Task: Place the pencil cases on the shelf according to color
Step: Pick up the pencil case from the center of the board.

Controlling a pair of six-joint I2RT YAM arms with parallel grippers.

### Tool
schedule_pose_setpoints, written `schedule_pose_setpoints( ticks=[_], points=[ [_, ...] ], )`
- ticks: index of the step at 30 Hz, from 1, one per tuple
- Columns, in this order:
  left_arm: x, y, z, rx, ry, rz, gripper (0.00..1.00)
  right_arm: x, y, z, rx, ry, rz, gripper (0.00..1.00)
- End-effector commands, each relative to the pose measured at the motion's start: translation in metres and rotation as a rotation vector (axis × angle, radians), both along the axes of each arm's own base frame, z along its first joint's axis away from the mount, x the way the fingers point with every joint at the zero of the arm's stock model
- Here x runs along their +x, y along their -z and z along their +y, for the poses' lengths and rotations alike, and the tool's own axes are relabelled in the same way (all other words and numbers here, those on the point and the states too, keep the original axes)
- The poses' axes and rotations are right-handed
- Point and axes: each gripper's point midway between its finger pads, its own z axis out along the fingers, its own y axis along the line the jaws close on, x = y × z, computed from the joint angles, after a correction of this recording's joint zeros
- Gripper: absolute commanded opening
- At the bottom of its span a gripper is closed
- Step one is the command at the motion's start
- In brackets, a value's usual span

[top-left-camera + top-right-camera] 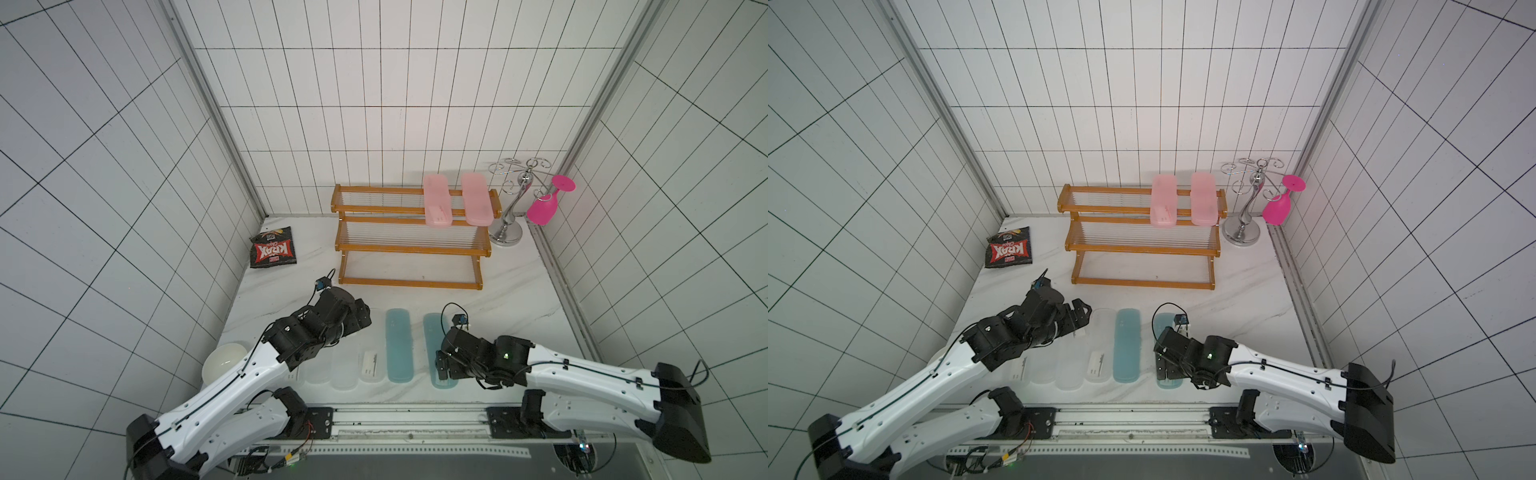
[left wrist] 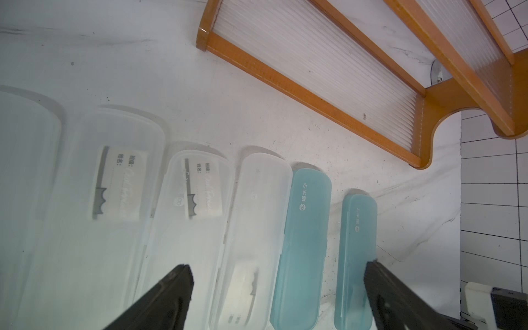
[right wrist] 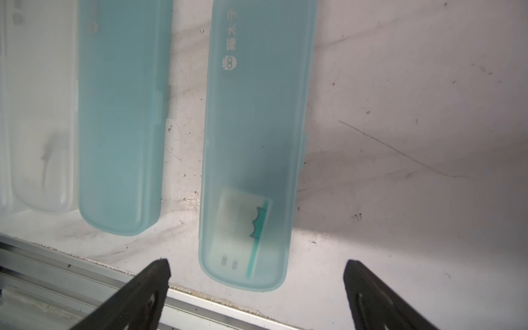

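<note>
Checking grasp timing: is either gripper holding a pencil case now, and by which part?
Nothing is held: the left gripper and the right gripper both stand open and empty.

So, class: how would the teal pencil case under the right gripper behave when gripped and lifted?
The teal pencil case looks like a moulded shell, so probably stiff. It is translucent with only a card showing inside, so likely light. Flat-lying and smooth, it should slide rather than roll, and might slip in the open right gripper.
</note>
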Motion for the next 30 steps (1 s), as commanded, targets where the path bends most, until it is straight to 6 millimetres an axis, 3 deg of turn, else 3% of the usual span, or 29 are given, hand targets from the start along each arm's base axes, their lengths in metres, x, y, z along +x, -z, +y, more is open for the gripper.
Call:
schedule_pose_setpoints(
  ticks=[1, 12, 15, 22, 30],
  points=[
    [0.0, -0.011, 0.008, 0.0, -0.038, -0.031, 0.98, -0.013, 0.016, 0.004, -0.023, -0.022, 0.056, 0.99],
    [0.001, -0.017, 0.016, 0.058, 0.016, -0.097, 0.98, -0.009, 0.053, 0.016, -0.186, 0.013, 0.08, 0.99],
    [-0.001, -0.017, 0.016, 0.065, 0.031, -0.103, 0.98, -0.007, 0.058, 0.011, -0.223, 0.061, 0.078, 0.99],
    [-0.002, -0.016, 0.016, 0.042, 0.037, -0.128, 0.98, -0.007, 0.054, -0.026, -0.227, 0.138, 0.034, 0.96],
    [0.011, -0.025, 0.012, 0.07, 0.043, -0.154, 0.98, -0.007, 0.041, -0.019, -0.084, 0.015, -0.016, 0.99]
  ],
)
